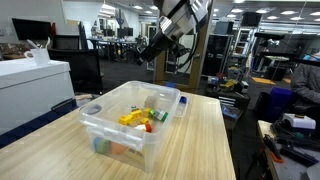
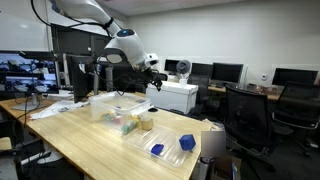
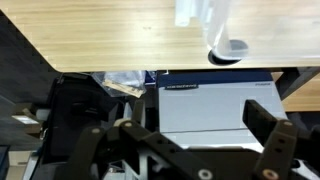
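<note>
Clear plastic bin (image 1: 100, 122) stood on the wooden worktop (image 1: 205, 140), open side up. In an exterior view its long axis ran from the near edge away toward the arm. Yellow, red and green toy pieces (image 1: 140, 118) lay in it.

The only writing was a dark label strip (image 3: 200, 87) on the white box (image 3: 215, 110) beside the worktop. Its small print was too fine to read.

The pincer (image 1: 153, 50) hung in the air past the far end of the bin, well apart from it. Its jaws were spread wide, with nothing held or touched. In the wrist view its two dark fingers (image 3: 268, 140) framed the box below the worktop's edge.

In an exterior view, a blue block (image 2: 187, 143) lay in a shallow clear tray (image 2: 165, 152) near the bin (image 2: 105, 110).
</note>
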Motion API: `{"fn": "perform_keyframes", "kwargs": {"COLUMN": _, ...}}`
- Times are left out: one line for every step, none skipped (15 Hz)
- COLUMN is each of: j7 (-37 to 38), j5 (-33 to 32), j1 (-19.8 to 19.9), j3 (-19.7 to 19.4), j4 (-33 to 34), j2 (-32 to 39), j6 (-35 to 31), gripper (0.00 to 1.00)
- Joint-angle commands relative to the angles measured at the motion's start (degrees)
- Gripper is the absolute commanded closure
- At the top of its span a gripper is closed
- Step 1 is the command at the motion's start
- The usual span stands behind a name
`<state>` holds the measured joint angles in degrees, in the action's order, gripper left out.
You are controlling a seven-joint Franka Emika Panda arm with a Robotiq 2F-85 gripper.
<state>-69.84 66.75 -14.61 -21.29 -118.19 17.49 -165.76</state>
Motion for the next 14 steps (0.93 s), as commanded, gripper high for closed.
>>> {"fn": "perform_keyframes", "kwargs": {"j7": -0.1, "j5": -5.8, "j1": -2.5, "j3": 0.5, "j4": -4.1, "j2": -0.5, "j6": 4.0, "gripper": 0.00}}
{"fn": "perform_keyframes", "kwargs": {"j7": 0.8, "j5": -8.5, "j1": -3.7, "j3": 0.4, "j4": -5.2, "j2": -0.2, "j6": 4.9, "gripper": 0.00}}
{"fn": "perform_keyframes", "kwargs": {"j7": 2.4, "j5": -11.6, "j1": -4.8, "j3": 0.0, "j4": -6.2, "j2": 0.1, "j6": 6.7, "gripper": 0.00}}
{"fn": "perform_keyframes", "kwargs": {"j7": 4.0, "j5": -14.9, "j1": -6.0, "j3": -0.4, "j4": -7.1, "j2": 0.4, "j6": 8.3, "gripper": 0.00}}
{"fn": "perform_keyframes", "kwargs": {"j7": 7.8, "j5": -22.6, "j1": -0.1, "j3": 6.7, "j4": -8.3, "j2": 0.1, "j6": 8.5, "gripper": 0.00}}
{"fn": "perform_keyframes", "kwargs": {"j7": 7.8, "j5": -23.4, "j1": -7.2, "j3": -0.1, "j4": -8.5, "j2": 1.2, "j6": 11.2, "gripper": 0.00}}
{"fn": "perform_keyframes", "kwargs": {"j7": 10.4, "j5": -27.8, "j1": -7.5, "j3": 0.2, "j4": -8.8, "j2": 1.9, "j6": 12.6, "gripper": 0.00}}
{"fn": "perform_keyframes", "kwargs": {"j7": 12.4, "j5": -31.8, "j1": -8.7, "j3": -0.7, "j4": -8.9, "j2": 2.7, "j6": 14.7, "gripper": 0.00}}
{"fn": "perform_keyframes", "kwargs": {"j7": 15.7, "j5": -36.7, "j1": -10.3, "j3": -2.1, "j4": -8.4, "j2": 4.4, "j6": 16.7, "gripper": 0.00}}
{"fn": "perform_keyframes", "kwargs": {"j7": 20.3, "j5": -44.1, "j1": -4.0, "j3": 3.9, "j4": -8.0, "j2": 4.6, "j6": 17.5, "gripper": 0.00}}
{"fn": "perform_keyframes", "kwargs": {"j7": 23.2, "j5": -48.8, "j1": -2.5, "j3": 5.2, "j4": -7.4, "j2": 5.3, "j6": 18.4, "gripper": 0.00}}
{"fn": "perform_keyframes", "kwargs": {"j7": 27.0, "j5": -54.4, "j1": 0.4, "j3": 7.9, "j4": -7.0, "j2": 5.4, "j6": 19.5, "gripper": 0.00}}
{"fn": "perform_keyframes", "kwargs": {"j7": 29.6, "j5": -58.6, "j1": 2.8, "j3": 10.0, "j4": -6.2, "j2": 6.1, "j6": 20.9, "gripper": 0.00}}
{"fn": "perform_keyframes", "kwargs": {"j7": 31.7, "j5": -62.8, "j1": 5.3, "j3": 12.3, "j4": -5.3, "j2": 6.7, "j6": 22.8, "gripper": 0.00}}
